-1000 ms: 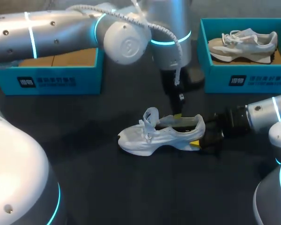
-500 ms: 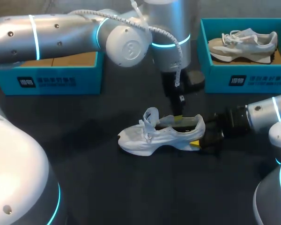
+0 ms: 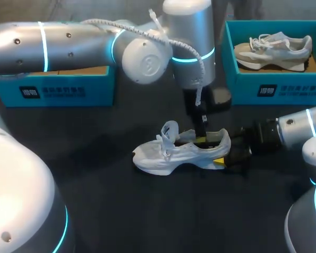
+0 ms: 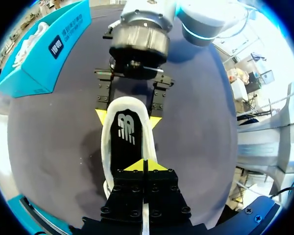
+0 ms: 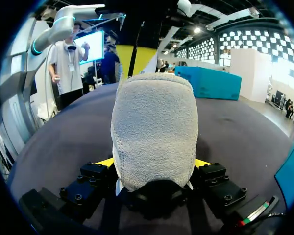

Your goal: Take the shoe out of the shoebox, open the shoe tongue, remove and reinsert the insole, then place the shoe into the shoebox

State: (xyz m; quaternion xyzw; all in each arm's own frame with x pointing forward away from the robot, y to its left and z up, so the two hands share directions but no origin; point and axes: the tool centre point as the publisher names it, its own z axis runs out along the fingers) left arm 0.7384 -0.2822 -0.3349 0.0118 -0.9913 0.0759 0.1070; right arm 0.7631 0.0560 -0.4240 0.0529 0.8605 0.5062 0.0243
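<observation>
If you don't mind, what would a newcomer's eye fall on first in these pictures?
The white shoe upright mid-table, its heel clamped by the right gripper. From above, the left gripper sits in its opening, fingertips closed together over the black insole. Behind, at the right, a blue shoebox holds a grey shoe.

l pincer (image 3: 200,137) sank deeper into shoe (image 3: 171,154).
</observation>
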